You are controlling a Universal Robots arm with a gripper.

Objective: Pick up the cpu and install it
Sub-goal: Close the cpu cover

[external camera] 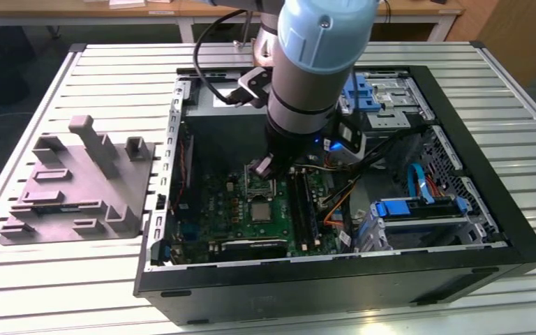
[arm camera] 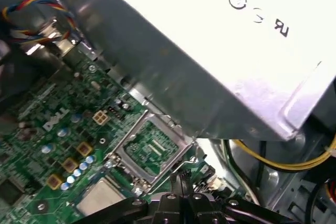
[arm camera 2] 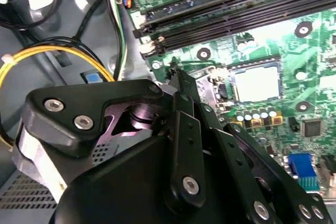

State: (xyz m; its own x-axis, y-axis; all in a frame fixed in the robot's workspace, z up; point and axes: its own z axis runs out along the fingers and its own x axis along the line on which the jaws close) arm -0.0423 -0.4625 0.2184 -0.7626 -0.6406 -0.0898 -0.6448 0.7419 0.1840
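In the exterior view the arm reaches down into the open case on the slatted worktop. The tool hangs over the green board, right at the socket's raised frame. The cpu lies flat in the socket, a pale square just beside that frame and near the tool, but not in it. A grey tray stands well apart at the exterior view's left. In the second wrist view the tool narrows to a thin tip, its fingers drawn together with nothing that I can make out between them. The cpu sits apart from that tip, squarely in its socket beside the long memory slots. In the first wrist view the frame stands hinged open (the board shows through its window) and the tool is close to its edge, while the cpu rests near, untouched. I judge the pick and the placing done. The frame is not yet down over the chip, so the install looks unfinished.
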